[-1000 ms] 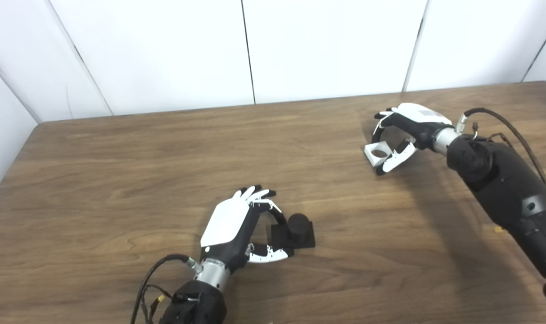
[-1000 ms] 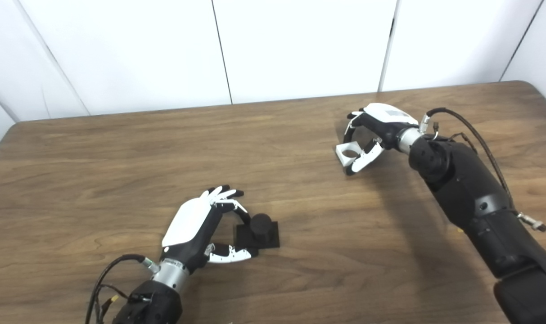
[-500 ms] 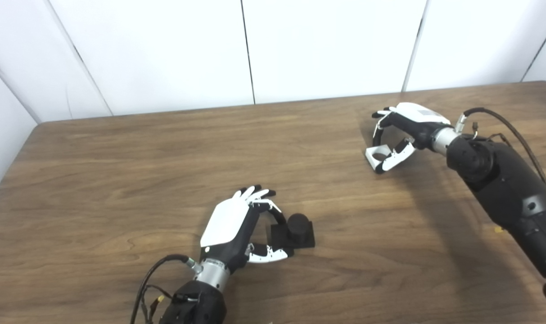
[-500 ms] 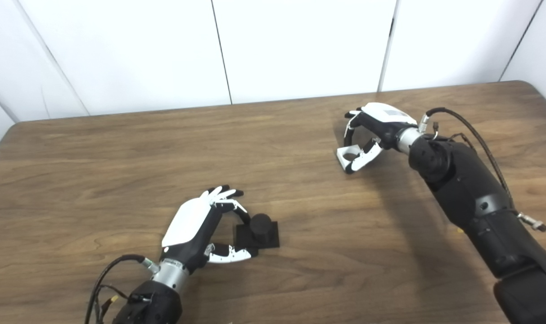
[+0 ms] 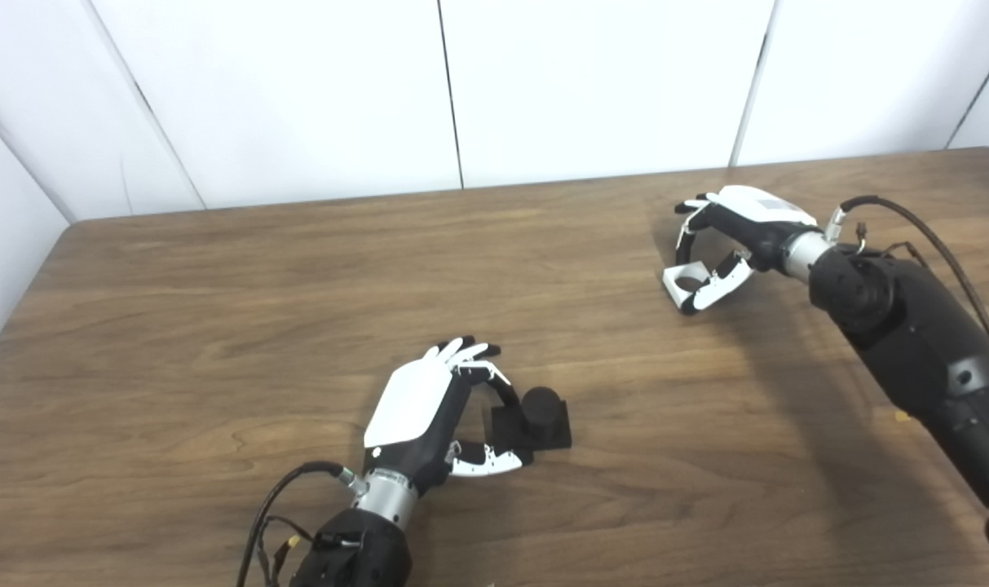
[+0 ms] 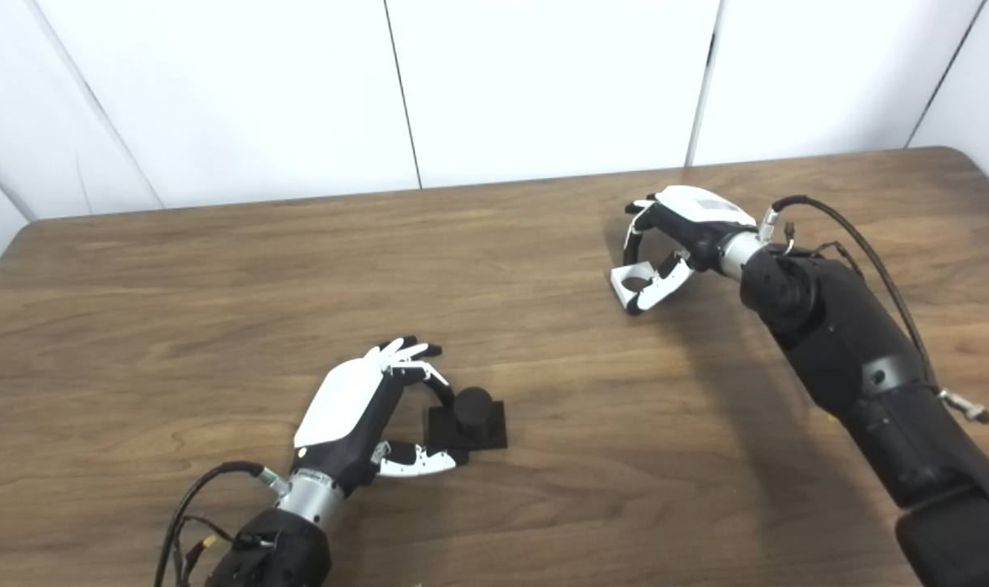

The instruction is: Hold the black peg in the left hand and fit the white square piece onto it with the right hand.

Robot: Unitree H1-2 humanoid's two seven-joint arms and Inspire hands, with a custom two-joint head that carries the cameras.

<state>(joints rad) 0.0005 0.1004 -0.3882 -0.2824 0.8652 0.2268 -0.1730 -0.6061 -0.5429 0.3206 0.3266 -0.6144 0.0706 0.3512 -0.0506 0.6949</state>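
The black peg [image 5: 540, 408], a short cylinder on a square black base [image 5: 553, 436], sits on the table near the front centre. My left hand [image 5: 429, 408] lies just left of it, one finger curled against the back of the base and the thumb [image 5: 494, 463] against its front corner, pinching it on the table. The other fingers stay stretched out. At the far right lies the white square piece [image 5: 678, 282] with its round hole. My right hand [image 5: 735, 236] is closed on it, fingers over its far side and the thumb [image 6: 657, 287] on its near side.
The wooden table [image 5: 217, 310] meets white wall panels at the back. Its left edge and rounded back right corner are in view. My right forearm [image 5: 910, 334] stretches in from the lower right, a cable looping above it. A cable [image 5: 282, 489] trails from my left wrist.
My right hand's fingers and thumb have closed in on the white square piece, which shifted slightly. My left hand and the black peg have not moved.
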